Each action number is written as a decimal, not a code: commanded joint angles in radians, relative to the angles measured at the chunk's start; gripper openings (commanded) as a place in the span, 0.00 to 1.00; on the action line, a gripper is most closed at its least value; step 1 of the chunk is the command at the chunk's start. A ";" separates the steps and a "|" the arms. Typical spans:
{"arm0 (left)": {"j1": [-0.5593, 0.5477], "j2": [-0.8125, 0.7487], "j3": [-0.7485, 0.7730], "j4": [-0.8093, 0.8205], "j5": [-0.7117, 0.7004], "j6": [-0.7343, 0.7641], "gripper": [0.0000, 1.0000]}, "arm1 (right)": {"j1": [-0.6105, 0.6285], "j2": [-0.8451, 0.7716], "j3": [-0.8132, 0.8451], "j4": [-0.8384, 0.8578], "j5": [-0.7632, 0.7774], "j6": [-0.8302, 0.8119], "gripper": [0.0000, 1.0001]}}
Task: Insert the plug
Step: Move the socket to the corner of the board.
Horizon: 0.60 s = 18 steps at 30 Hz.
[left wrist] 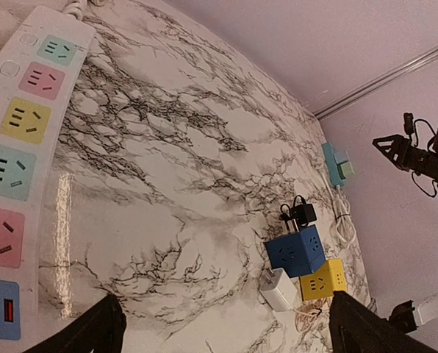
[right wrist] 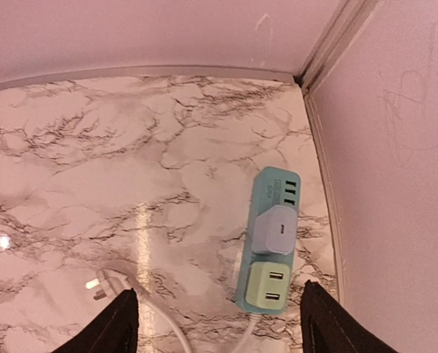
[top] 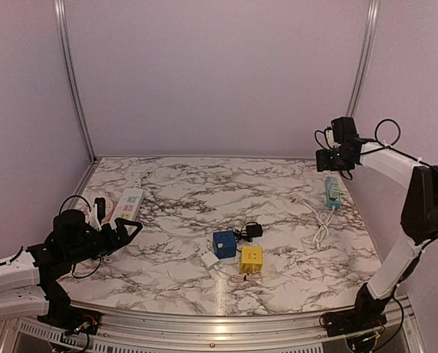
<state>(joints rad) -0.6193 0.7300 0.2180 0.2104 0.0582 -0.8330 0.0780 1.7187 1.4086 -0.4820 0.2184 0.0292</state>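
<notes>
- judging by the right wrist view, the insertion looked done or all but done: the white charger plug point(right wrist: 275, 229) sat in the teal power strip point(right wrist: 279, 185), between its usb ports and a green block point(right wrist: 268, 285) at the near end
- the right gripper point(right wrist: 219, 294) hung above that strip with its fingers spread wide and nothing between them, touching neither plug nor strip
- the left gripper point(left wrist: 223, 301) was spread as wide as it goes and also empty, low over the table beside the white strip with coloured sockets point(left wrist: 20, 169), well apart from the teal one
- the plug looked level on the strip, but whether it was pressed fully home could not be told from these views
- the next move, as i read it, called for a descent toward the table beside the strip; if the plug proved to be sitting proud, a gentle press from above would be the remedy
- a loose white plug point(right wrist: 100, 283) on its cable lay just to the side of the strip, so the fingers would need to keep out of that cable
- the surface was a glossy marble-patterned tabletop point(top: 189, 184) with lamp glare on it; a blue cube socket point(left wrist: 296, 251), a yellow cube socket point(left wrist: 322, 278), a small white adapter point(left wrist: 278, 290) and a black plug point(left wrist: 301, 213) were clustered near its middle
- plain pale lilac walls point(top: 219, 73) closed in the table, with metal rails point(top: 72, 81) at the corners
</notes>
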 commanded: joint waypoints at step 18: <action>-0.002 0.086 0.030 0.095 0.012 -0.014 0.99 | 0.289 -0.117 -0.529 0.174 -0.208 0.254 0.54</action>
<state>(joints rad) -0.6193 0.8070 0.2207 0.2535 0.0624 -0.8497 0.3664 1.6043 0.8978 -0.3656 0.0460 0.1799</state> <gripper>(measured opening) 0.989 0.537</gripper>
